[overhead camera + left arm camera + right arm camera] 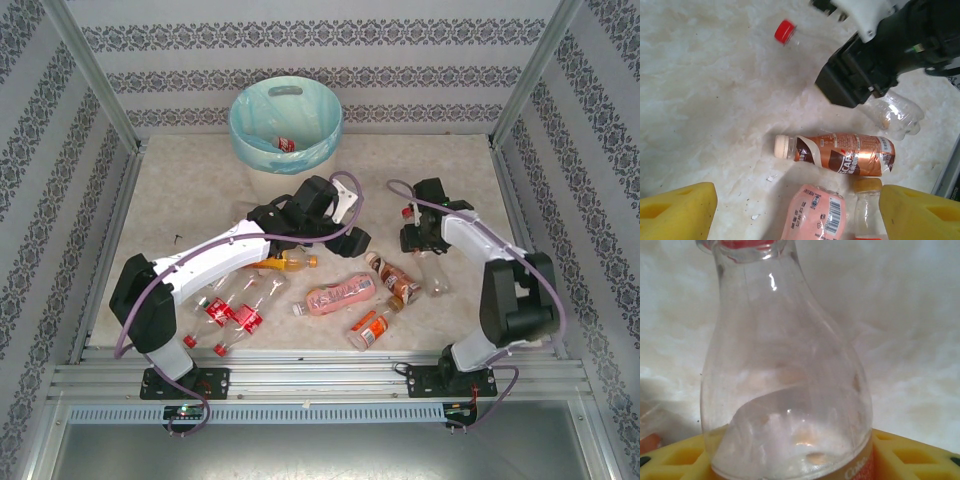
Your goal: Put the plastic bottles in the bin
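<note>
The right gripper (pixel 790 462) is sitting around a clear bottle (pixel 790 380). Its yellow pads (pixel 912 455) are sitting on both sides of the bottle's fat lower part, very close to it. I cannot tell if they are squeezing the bottle or only resting beside it. The bottle is lying on the table (pixel 920 340), and its red cap (pixel 785 31) is pointing away from the gripper. From above, this bottle is lying on the right side of the table.

The left gripper (pixel 797 212) is wide open and is holding nothing. Its two yellow fingers (pixel 677 210) are standing far apart. It is hanging over the middle of the table. Under it, a pink bottle (pixel 812 215) and a bottle with an orange cap (pixel 867 210) are lying side by side. Just past them, a brown bottle (pixel 840 154) with a pale cap is lying crosswise.

More bottles are lying near the front of the table. An orange bottle with a red label (pixel 375 328) is lying near the pink one. A few clear bottles with red labels (pixel 230 312) are lying close to the left arm (pixel 200 265).

The bin (pixel 335 115) is standing at the far end of the table, close to the left gripper. A light blue bag (pixel 250 135) is lining it, and one small bottle (pixel 285 144) is lying at the bottom.
</note>
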